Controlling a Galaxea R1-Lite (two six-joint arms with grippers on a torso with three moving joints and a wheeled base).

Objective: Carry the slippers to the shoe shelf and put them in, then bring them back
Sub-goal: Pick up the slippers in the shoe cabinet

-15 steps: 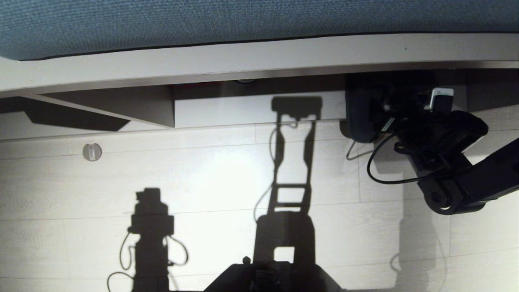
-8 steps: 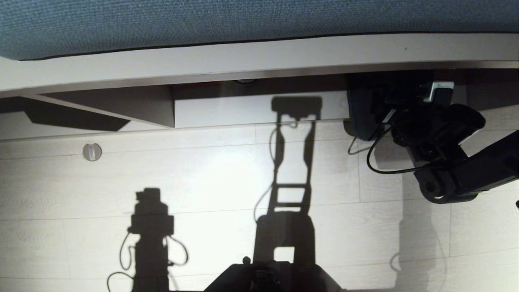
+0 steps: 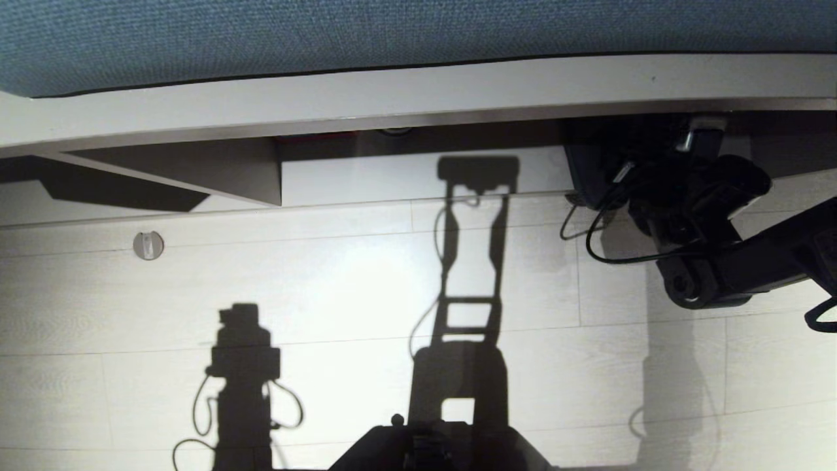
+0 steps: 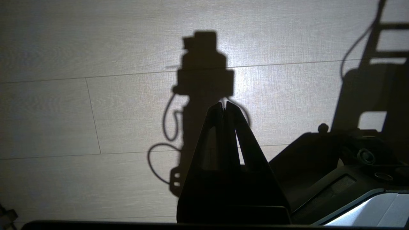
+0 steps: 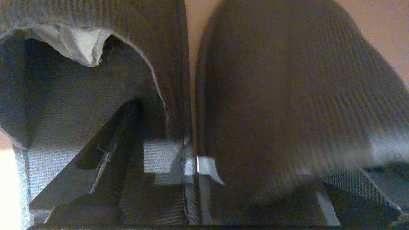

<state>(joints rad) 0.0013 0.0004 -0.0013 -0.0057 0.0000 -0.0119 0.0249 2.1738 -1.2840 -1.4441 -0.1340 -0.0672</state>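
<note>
The slippers (image 3: 587, 175) are a dark pair at the mouth of the shoe shelf (image 3: 366, 180), half under its top board. My right gripper (image 3: 631, 154) reaches in behind them, mostly hidden in the dark. In the right wrist view the two slippers lie side by side: one slipper (image 5: 80, 95) shows its mouth and pale lining, the other (image 5: 287, 95) its upper. The right gripper (image 5: 191, 150) stands open, with one finger (image 5: 108, 150) inside the open mouth and the other hidden under the second slipper. My left gripper (image 4: 223, 104) hangs shut over the floor.
A blue cushion (image 3: 392, 33) lies on the bench above the shelf. A slanted wooden support (image 3: 196, 173) stands in the shelf's left part. A round metal fitting (image 3: 148, 245) sits in the pale floor. My base (image 3: 431, 448) shows at the bottom edge.
My right arm has pushed further in under the shelf's top board, and the slippers have gone deeper with it. The left arm and the camera have kept still.
</note>
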